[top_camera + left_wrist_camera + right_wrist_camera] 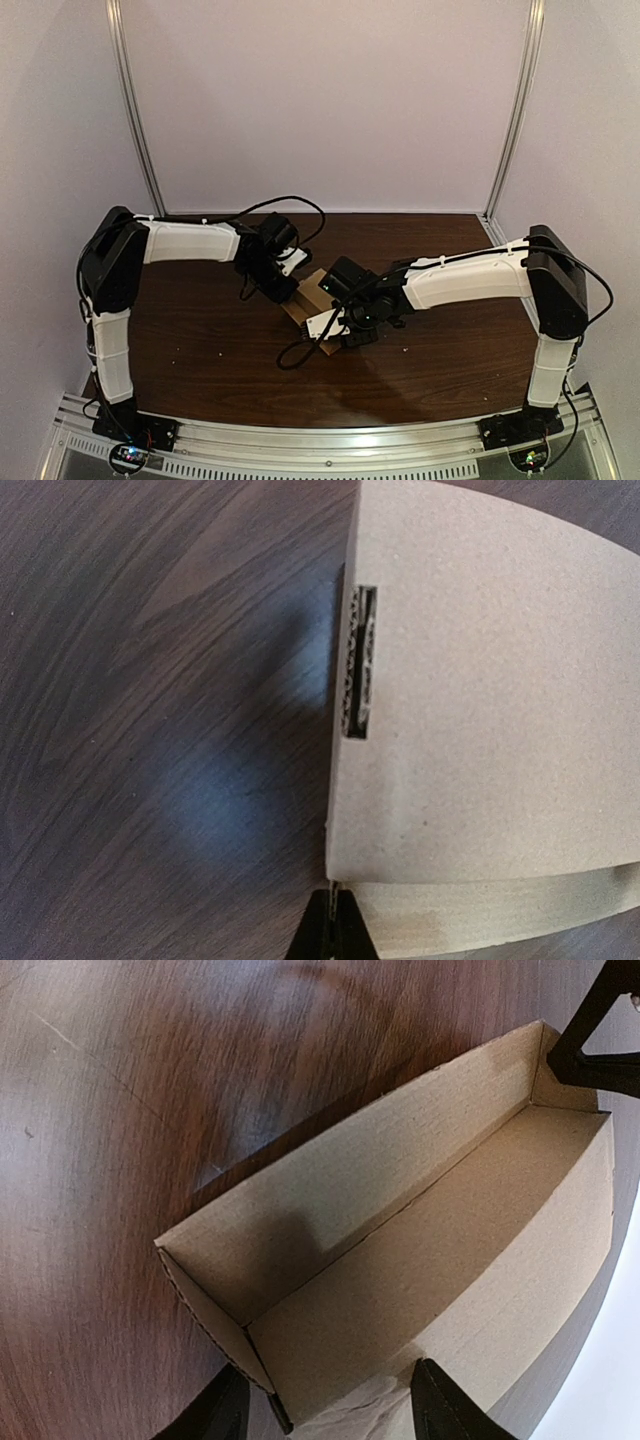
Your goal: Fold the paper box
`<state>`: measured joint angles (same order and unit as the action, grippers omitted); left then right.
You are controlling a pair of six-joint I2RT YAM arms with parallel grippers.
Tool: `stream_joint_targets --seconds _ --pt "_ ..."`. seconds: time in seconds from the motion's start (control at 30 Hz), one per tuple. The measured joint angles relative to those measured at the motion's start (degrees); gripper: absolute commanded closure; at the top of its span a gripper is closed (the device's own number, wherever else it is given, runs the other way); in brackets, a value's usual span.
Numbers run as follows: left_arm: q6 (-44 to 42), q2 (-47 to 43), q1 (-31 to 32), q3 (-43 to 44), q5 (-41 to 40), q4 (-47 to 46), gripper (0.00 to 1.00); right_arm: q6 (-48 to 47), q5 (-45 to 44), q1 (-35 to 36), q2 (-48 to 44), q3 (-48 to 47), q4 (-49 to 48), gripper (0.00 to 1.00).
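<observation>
Two grippers logged, both at one item.

Left gripper [333, 935]: fingertips pressed nearly together, with a thin cardboard edge pinched between them at one corner of the paper box [420, 1260]. In the left wrist view a plain outer panel of the box lay directly beyond the fingertips. The panel was slightly bowed, and a narrow slot [360, 665] cut near its left edge showed the corrugated core. In the right wrist view the same gripper's dark fingers appeared at the far top corner of the box, on the end wall there.

Right gripper [325, 1415]: fingers spread wide, the near corner of the box held between them. One finger sat outside the near end wall and the other against the outside of the long side wall, so the gripper straddled the near corner.

Paper box: brown, long and narrow, open-topped, side walls upright, floor bare. It rested on the dark wooden table [200, 350], about mid-table, between the two grippers. The left gripper was at its far end and the right gripper at its near end.
</observation>
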<state>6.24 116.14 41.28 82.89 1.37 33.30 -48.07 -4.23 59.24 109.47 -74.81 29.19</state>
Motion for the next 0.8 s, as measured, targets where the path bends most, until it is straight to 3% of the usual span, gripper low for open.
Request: stream_joint_targets --seconds 0.3,0.8 --pt "0.31 3.91 -0.02 7.06 0.00 6.32 1.00 -0.87 -0.13 -0.04 0.04 0.00 0.02 0.45" --pt "0.42 4.68 0.00 9.57 0.13 10.43 1.00 -1.05 -0.09 -0.11 1.03 -2.05 2.80 0.43"
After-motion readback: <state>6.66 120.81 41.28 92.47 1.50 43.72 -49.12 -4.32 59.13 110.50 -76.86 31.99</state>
